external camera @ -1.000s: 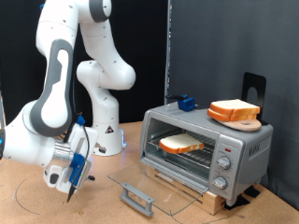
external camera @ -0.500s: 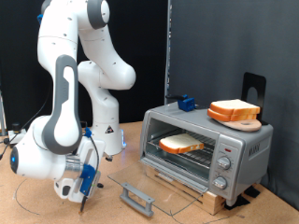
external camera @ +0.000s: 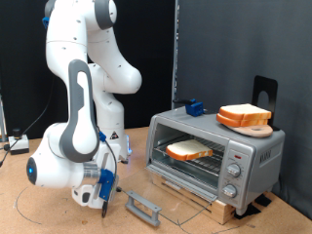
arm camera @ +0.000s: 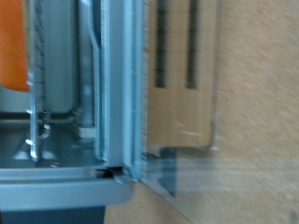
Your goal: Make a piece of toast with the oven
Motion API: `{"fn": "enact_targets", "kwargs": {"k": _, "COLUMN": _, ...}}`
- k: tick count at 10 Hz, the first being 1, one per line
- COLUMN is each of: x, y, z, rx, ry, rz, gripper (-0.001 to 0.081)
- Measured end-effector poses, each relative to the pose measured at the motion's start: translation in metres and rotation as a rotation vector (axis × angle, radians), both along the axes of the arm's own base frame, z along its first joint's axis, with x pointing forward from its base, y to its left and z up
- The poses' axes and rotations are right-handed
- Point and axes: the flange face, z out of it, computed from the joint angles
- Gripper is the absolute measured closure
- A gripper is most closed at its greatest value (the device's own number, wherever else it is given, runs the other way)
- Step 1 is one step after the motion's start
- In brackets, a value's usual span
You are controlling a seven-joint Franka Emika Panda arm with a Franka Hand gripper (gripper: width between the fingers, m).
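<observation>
The silver-grey oven (external camera: 255, 154) stands at the exterior view's right with its glass door (external camera: 174, 199) dropped open and flat. The piece of toast (external camera: 187, 150) lies on the wire rack inside. My gripper (external camera: 103, 201) hangs low over the table at the exterior view's left of the door, close to the door's grey handle (external camera: 143, 206), and holds nothing that I can see. The wrist view shows the oven's metal frame (arm camera: 121, 93) and the glass door's edge (arm camera: 201, 187) from close up. No fingers show in it.
Like slices (external camera: 245, 119) are stacked with a round wooden board on top of the oven. A blue object (external camera: 193, 107) and a black stand (external camera: 265, 92) are on top of it. The oven rests on a wooden base (external camera: 230, 209). A thin cable (external camera: 27, 209) lies on the table.
The arm has folded down and swung towards the exterior view's right, bringing the gripper lower and closer to the open door's handle. The toast and oven have not moved.
</observation>
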Motion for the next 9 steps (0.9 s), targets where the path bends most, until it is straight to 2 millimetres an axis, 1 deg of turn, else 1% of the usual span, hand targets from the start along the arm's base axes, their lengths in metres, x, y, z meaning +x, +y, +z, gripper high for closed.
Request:
{"fn": "enact_targets", "kwargs": {"k": 2, "x": 0.001, "y": 0.009, "z": 0.014, "rx": 0.072, "ry": -0.001, "rz": 0.010, "gripper": -0.0003}}
{"fn": "enact_targets", "kwargs": {"k": 5, "x": -0.002, "y": 0.012, "z": 0.052, "rx": 0.223, "ry": -0.022, "rz": 0.059, "gripper": -0.0003}}
{"fn": "enact_targets", "kwargs": {"k": 7, "x": -0.003, "y": 0.018, "z": 0.074, "rx": 0.274, "ry": -0.041, "rz": 0.094, "gripper": -0.0003}}
{"fn": "enact_targets", "kwargs": {"k": 9, "x": -0.002, "y": 0.032, "z": 0.094, "rx": 0.298, "ry": -0.057, "rz": 0.117, "gripper": -0.0003}}
